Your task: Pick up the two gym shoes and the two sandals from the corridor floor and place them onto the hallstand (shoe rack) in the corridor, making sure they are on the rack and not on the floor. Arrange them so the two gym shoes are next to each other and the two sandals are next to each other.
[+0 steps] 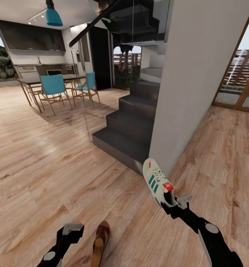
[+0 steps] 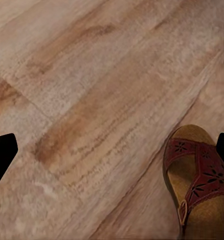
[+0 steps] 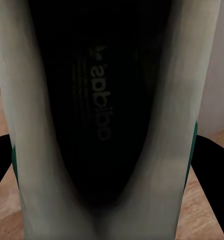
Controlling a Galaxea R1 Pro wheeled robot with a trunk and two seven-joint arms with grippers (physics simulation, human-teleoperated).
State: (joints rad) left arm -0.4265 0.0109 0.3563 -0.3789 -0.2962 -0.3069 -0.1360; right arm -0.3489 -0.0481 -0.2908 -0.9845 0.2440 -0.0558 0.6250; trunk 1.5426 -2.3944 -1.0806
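The right arm reached up toward 11 o'clock, its right gripper [image 1: 175, 203] clamped on the heel of a cream gym shoe [image 1: 157, 182] with green stripes, held above the corridor floor [image 1: 46, 167]. The left gripper [image 1: 73, 229] hovered spread apart, a brown sandal [image 1: 100, 241] lying at its 3 o'clock.

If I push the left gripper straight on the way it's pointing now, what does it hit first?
Most likely the bare corridor floor: the left wrist view looks along the fingers onto planks. The sandal lies off to one side near a fingertip, probably just outside the line, though depth is hard to judge.
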